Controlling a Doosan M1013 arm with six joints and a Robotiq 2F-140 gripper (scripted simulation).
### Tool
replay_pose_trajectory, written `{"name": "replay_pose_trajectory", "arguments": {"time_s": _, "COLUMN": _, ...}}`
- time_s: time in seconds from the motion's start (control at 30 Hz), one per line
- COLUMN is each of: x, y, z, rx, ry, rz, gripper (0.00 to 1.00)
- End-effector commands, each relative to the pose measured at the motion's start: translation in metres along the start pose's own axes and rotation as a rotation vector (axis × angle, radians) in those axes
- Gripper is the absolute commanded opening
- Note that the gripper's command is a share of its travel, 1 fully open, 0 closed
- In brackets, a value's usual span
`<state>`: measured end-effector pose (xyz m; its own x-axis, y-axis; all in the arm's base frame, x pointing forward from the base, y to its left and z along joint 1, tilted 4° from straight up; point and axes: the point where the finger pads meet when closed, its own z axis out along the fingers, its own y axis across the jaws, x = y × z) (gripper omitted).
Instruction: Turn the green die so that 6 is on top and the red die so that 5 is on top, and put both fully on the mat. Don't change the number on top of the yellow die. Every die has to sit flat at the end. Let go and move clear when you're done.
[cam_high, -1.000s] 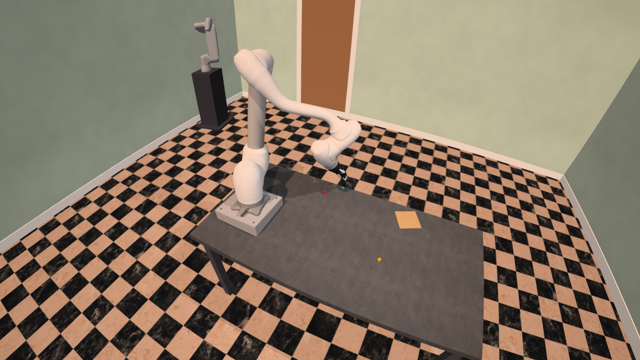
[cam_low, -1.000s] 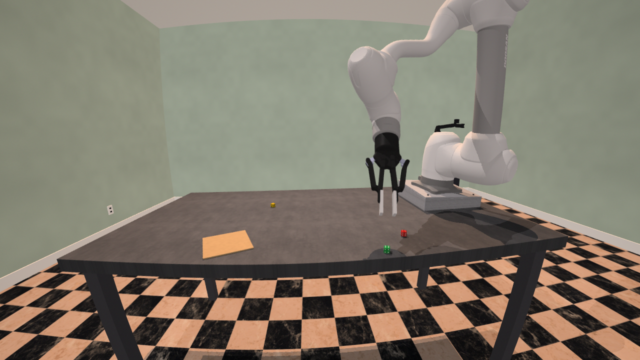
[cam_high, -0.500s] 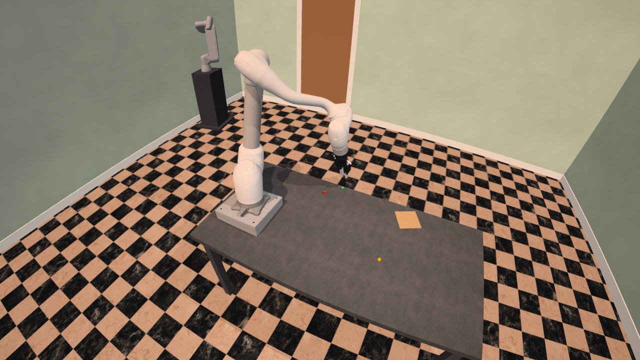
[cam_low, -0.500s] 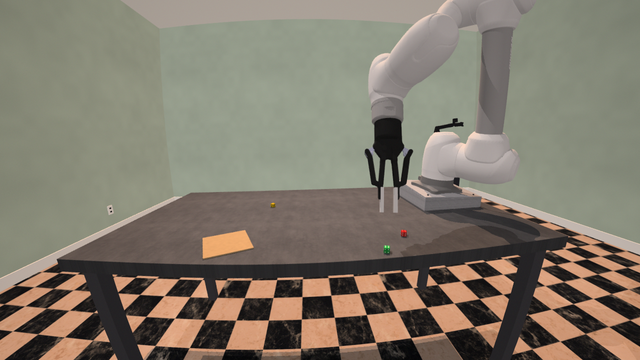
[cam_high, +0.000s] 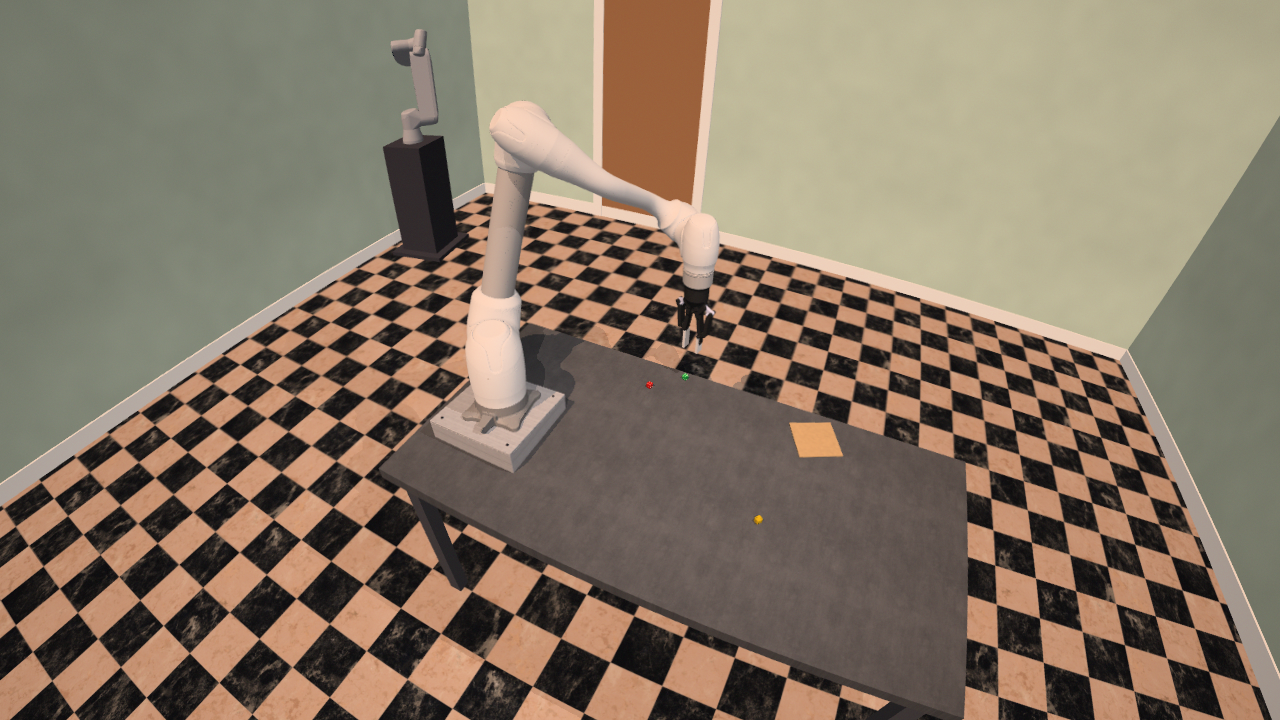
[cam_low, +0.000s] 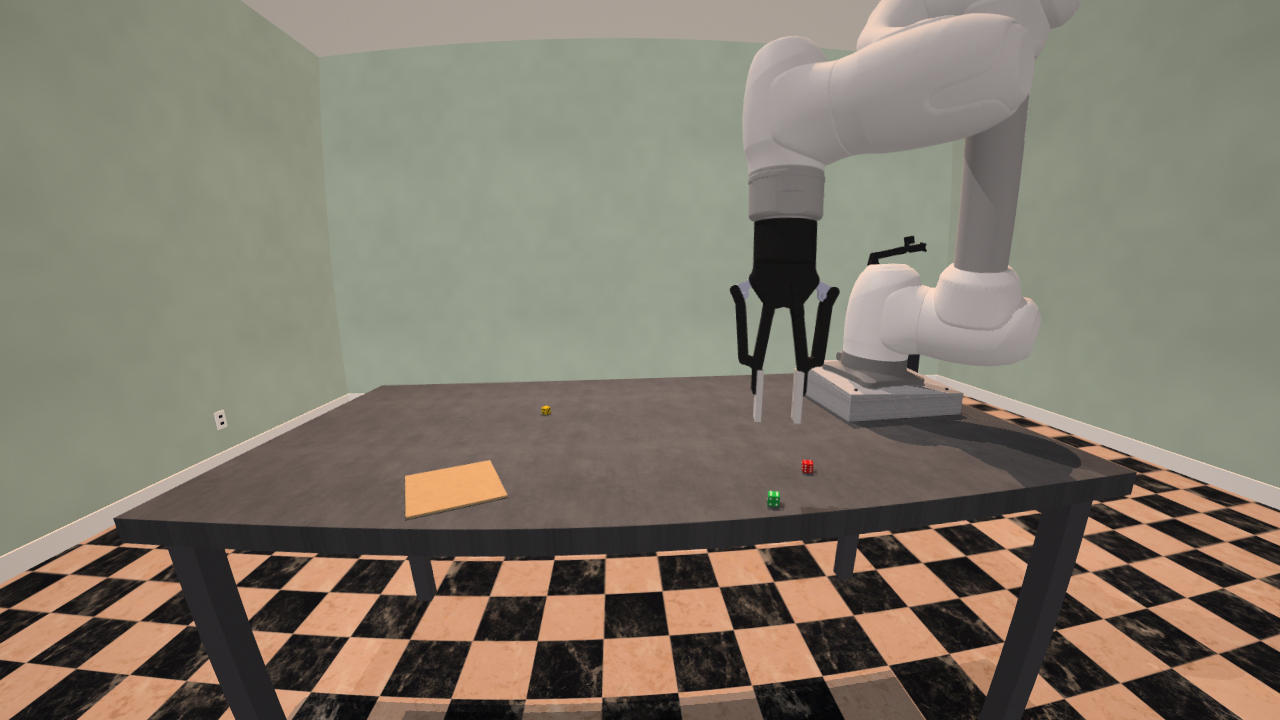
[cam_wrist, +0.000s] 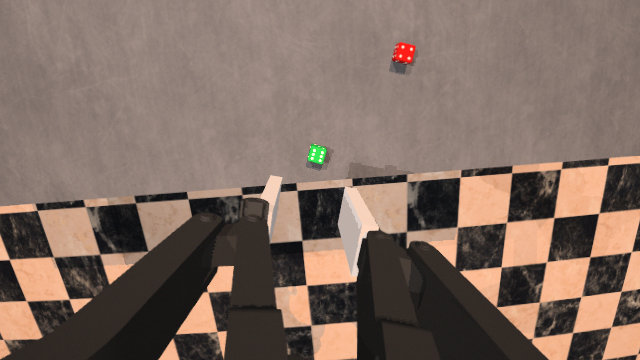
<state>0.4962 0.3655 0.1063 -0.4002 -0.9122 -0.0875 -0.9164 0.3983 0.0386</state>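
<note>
The green die (cam_high: 685, 377) (cam_low: 774, 499) (cam_wrist: 317, 154) lies flat on the table close to its edge, with 6 on top in the wrist view. The red die (cam_high: 649, 385) (cam_low: 807, 466) (cam_wrist: 404, 53) lies flat farther in, with 4 on top. The yellow die (cam_high: 758, 519) (cam_low: 546, 411) sits off the mat on the other side of the table; its top number is too small to read. The square orange mat (cam_high: 815, 439) (cam_low: 452, 489) bears no die. My gripper (cam_high: 692, 347) (cam_low: 777, 421) (cam_wrist: 310, 201) is open and empty, pointing down above the dice.
The dark table (cam_high: 617, 483) (cam_low: 626, 483) carries the arm's base (cam_high: 501, 438) (cam_low: 881, 401) at one end. The table edge (cam_low: 626, 540) runs close beside the green die and the mat, with the checkered floor (cam_wrist: 430, 295) beyond it. A second arm stands on a black pedestal (cam_high: 422, 197) by the wall.
</note>
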Motion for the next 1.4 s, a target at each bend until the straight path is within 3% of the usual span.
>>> {"name": "replay_pose_trajectory", "arguments": {"time_s": 0.0, "x": -0.001, "y": 0.000, "z": 0.000, "rx": 0.005, "ry": 0.033, "rz": 0.003, "gripper": 1.00}}
{"name": "replay_pose_trajectory", "arguments": {"time_s": 0.4, "x": 0.000, "y": 0.000, "z": 0.001, "rx": 0.004, "ry": 0.033, "rz": -0.041, "gripper": 1.00}}
{"name": "replay_pose_trajectory", "arguments": {"time_s": 1.37, "x": 0.007, "y": 0.004, "z": 0.039, "rx": -0.027, "ry": 0.022, "rz": -1.101, "gripper": 1.00}}
